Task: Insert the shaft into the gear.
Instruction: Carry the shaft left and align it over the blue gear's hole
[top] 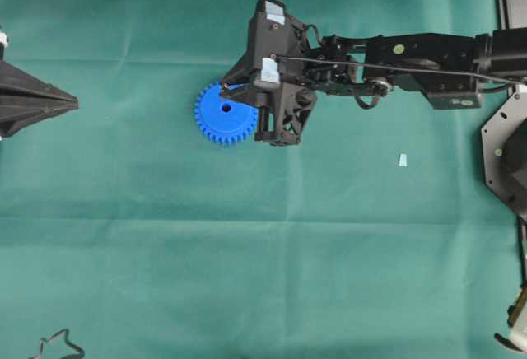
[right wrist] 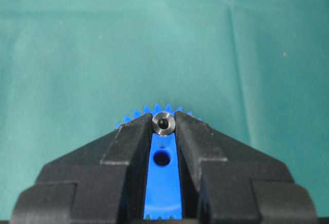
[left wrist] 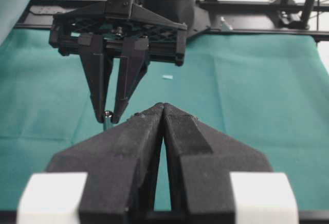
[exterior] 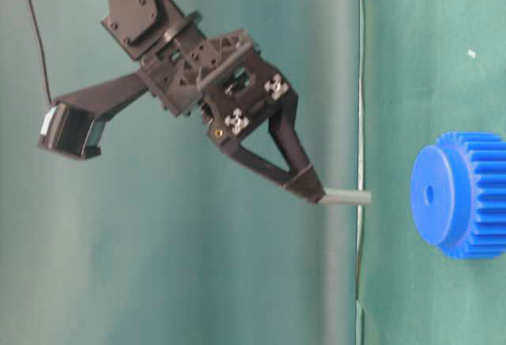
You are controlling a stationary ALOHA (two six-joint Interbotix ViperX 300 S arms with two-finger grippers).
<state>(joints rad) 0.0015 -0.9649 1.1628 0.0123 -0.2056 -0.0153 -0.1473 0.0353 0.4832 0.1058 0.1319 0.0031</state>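
Shaft (right wrist: 164, 123): a short silvery-grey pin, clamped between the fingertips of the right end effector (right wrist: 164, 127). The right wrist view shows its shiny round end, with a dark centre, seated between the two black fingers (right wrist: 126, 142). In the table-level view the shaft (exterior: 346, 196) projects from the fingertips toward the counter, held in the air and clear of the gear.

Gear (top: 224, 112): bright blue, toothed around the rim, lying flat on the green cloth of the counter (top: 247, 252), slightly toward 11 o'clock of the overhead view's centre. Its centre hole is open and unobstructed. In the right wrist view the gear (right wrist: 163, 183) shows between the fingers below the shaft's end, the hole at 6 o'clock of the pin.

Right end effector (top: 247, 87): overlaps the gear's 1 to 3 o'clock edge in the overhead view.

Left end effector (left wrist: 163, 106): clenched, fingers pressed together, nothing seen between them; at the 9 o'clock edge of the overhead view (top: 74, 104), well apart from the gear.

Small pale chip (top: 403, 160): on the cloth at 4 o'clock of the gear, well apart.
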